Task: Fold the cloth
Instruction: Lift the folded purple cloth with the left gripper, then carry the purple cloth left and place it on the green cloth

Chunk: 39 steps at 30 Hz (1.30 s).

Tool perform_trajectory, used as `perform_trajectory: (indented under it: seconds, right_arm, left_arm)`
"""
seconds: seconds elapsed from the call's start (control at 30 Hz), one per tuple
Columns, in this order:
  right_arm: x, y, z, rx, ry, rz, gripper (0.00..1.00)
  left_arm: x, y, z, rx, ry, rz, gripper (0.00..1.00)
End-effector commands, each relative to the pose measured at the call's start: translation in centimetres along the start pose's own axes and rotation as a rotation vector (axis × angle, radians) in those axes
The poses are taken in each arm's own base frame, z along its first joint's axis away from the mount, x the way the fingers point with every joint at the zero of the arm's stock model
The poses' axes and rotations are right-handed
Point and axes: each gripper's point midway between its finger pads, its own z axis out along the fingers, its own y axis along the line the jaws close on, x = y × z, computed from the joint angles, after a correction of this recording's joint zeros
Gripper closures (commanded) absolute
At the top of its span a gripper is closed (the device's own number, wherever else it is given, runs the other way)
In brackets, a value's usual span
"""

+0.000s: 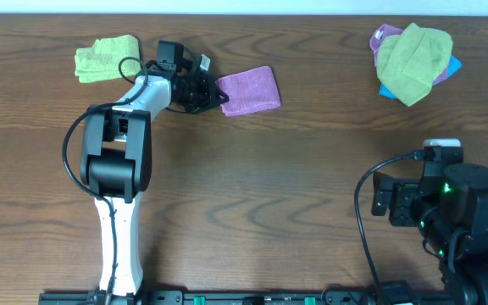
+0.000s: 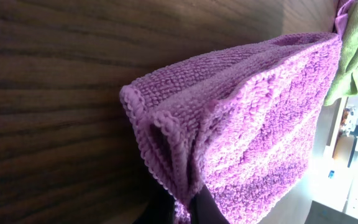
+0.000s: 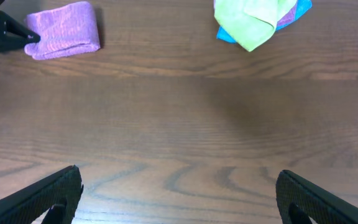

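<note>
A folded purple cloth lies on the wooden table at the back, left of centre. My left gripper is at its left end, shut on the folded edge. In the left wrist view the purple cloth fills part of the frame and its layered edge is pinched between the dark fingers. It also shows in the right wrist view at the top left. My right gripper is open and empty over bare table at the front right.
A folded green cloth lies at the back left. A pile of cloths, green over purple and blue, lies at the back right, also in the right wrist view.
</note>
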Motion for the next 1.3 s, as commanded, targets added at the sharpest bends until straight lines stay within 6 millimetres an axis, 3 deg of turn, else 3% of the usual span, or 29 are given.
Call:
perform_trajectory:
  seconds: [0.0, 0.23, 0.53, 0.7, 0.97, 1.27]
  right_arm:
    - [0.0, -0.1, 0.1, 0.009, -0.001, 0.015, 0.01]
    - [0.1, -0.1, 0.1, 0.009, 0.001, 0.014, 0.01]
    - [0.1, -0.1, 0.1, 0.011, 0.002, 0.013, 0.01]
    - [0.1, -0.2, 0.1, 0.018, 0.001, 0.010, 0.01]
    - [0.1, -0.2, 0.1, 0.017, 0.002, 0.009, 0.01]
    - [0.0, -0.2, 0.1, 0.017, -0.002, 0.010, 0.01]
  left_arm:
    - [2.1, 4.2, 2.2, -0.079, 0.043, -0.078, 0.94]
    - [-1.3, 0.5, 1.1, 0.052, -0.018, -0.022, 0.94]
    - [-7.0, -6.9, -3.9, 0.061, -0.121, 0.173, 0.94]
    - [-7.9, -7.5, -7.1, -0.108, -0.123, 0.308, 0.94]
    - [-8.6, -7.4, -9.6, -0.139, -0.132, 0.354, 0.94]
    - [-10.3, -4.4, -16.0, -0.337, -0.167, 0.441, 0.94]
